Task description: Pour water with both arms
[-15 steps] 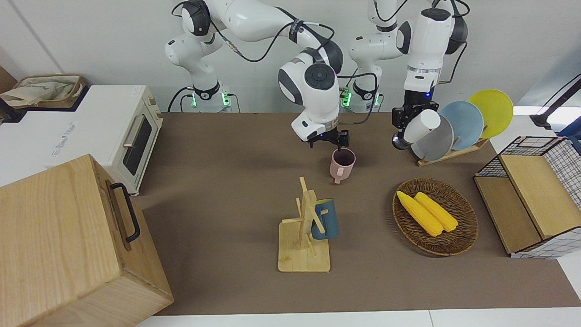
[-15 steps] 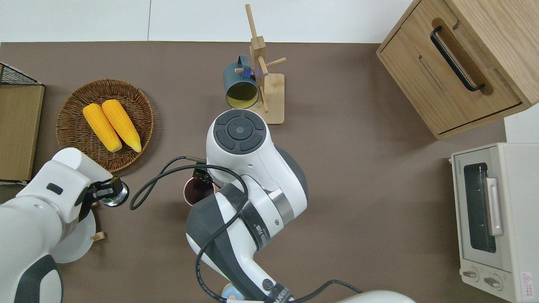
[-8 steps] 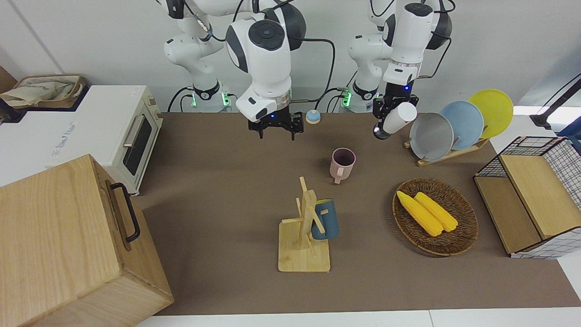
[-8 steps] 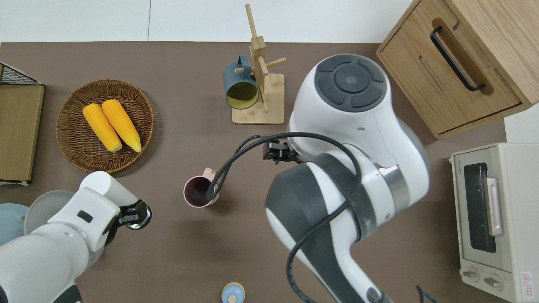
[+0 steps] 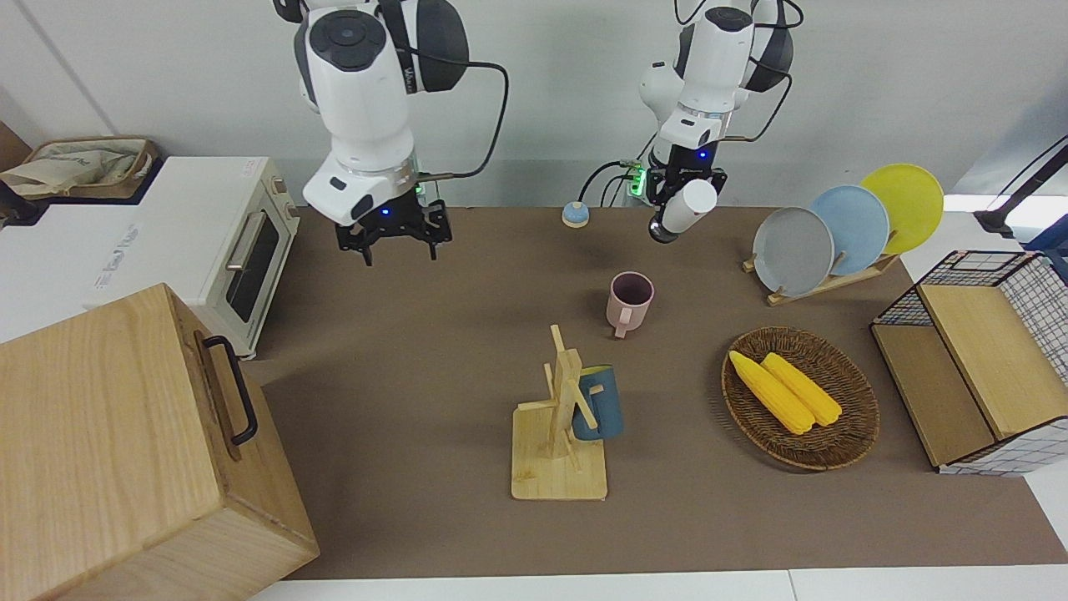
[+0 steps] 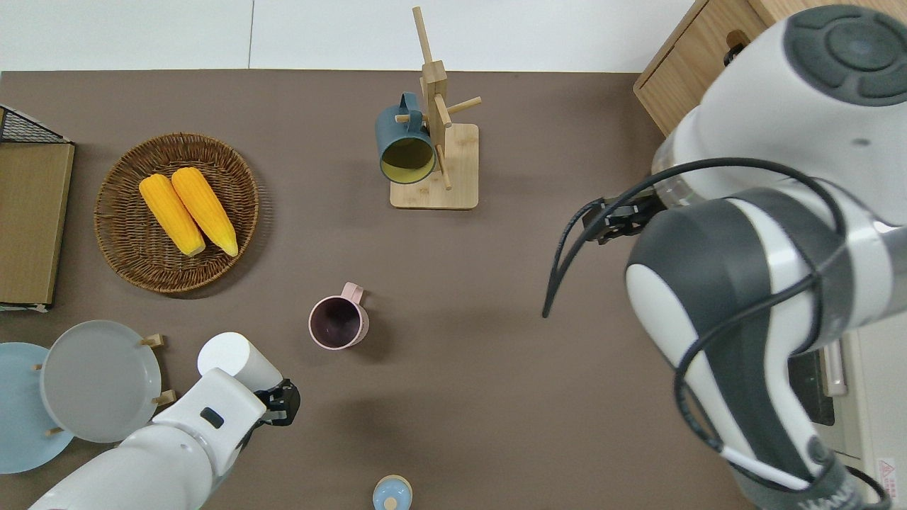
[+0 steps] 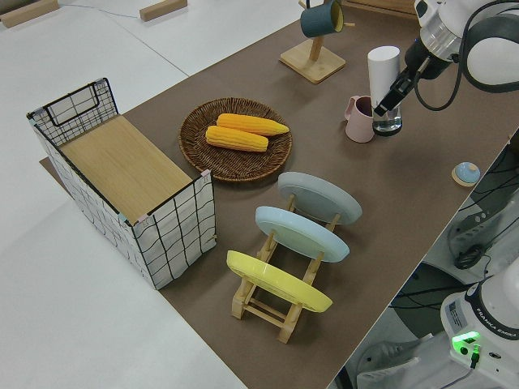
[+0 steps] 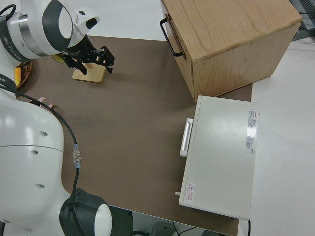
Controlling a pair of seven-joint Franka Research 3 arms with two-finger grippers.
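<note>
The left gripper [image 6: 280, 404] grips a white bottle [image 6: 234, 359], its lower end showing below the fingers. The mug [image 6: 339, 322] stands at the bottle's 2 o'clock in the overhead view. The right gripper [image 5: 392, 247] hangs with jaws wide, empty.

We cannot see the toaster oven [image 6: 861, 368] whole from overhead, since the right arm [image 6: 751, 283] covers most of it, and the wooden cabinet [image 6: 673, 92] is largely hidden too. The blue plate [image 6: 18, 404] runs off that view's edge. Whether the pink mug [image 5: 630, 302] holds water, we cannot tell.
</note>
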